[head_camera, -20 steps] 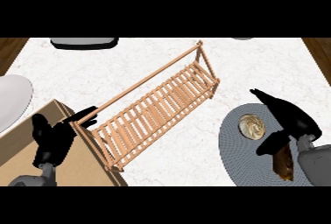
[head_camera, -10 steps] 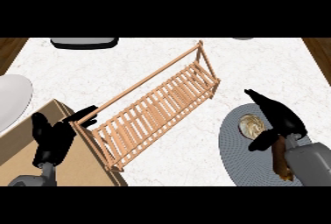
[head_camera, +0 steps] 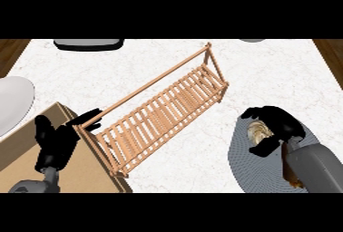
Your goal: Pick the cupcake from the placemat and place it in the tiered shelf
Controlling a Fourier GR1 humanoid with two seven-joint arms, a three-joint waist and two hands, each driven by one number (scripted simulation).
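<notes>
The cupcake (head_camera: pixel 257 132), with a cream swirl on top, sits on the upper part of the grey oval placemat (head_camera: pixel 253 168) at the lower right. My right hand (head_camera: pixel 280 123) is curled round it, fingers arched over its far side and thumb (head_camera: pixel 265 147) on its near side, so the hand hides part of it. The wooden tiered shelf (head_camera: pixel 162 116) lies slanted across the middle of the counter, well to the left of the cupcake. My left hand (head_camera: pixel 56 141) rests open at the shelf's lower left end.
A tan open box (head_camera: pixel 24 149) lies under my left hand at the lower left. A white plate (head_camera: pixel 12 105) shows at the left edge. A dark grey object (head_camera: pixel 88 44) sits at the counter's far edge. White marble counter lies between shelf and placemat.
My right hand has shifted a little left and its fingers have curled down round the cupcake. The left hand and the shelf have not moved.
</notes>
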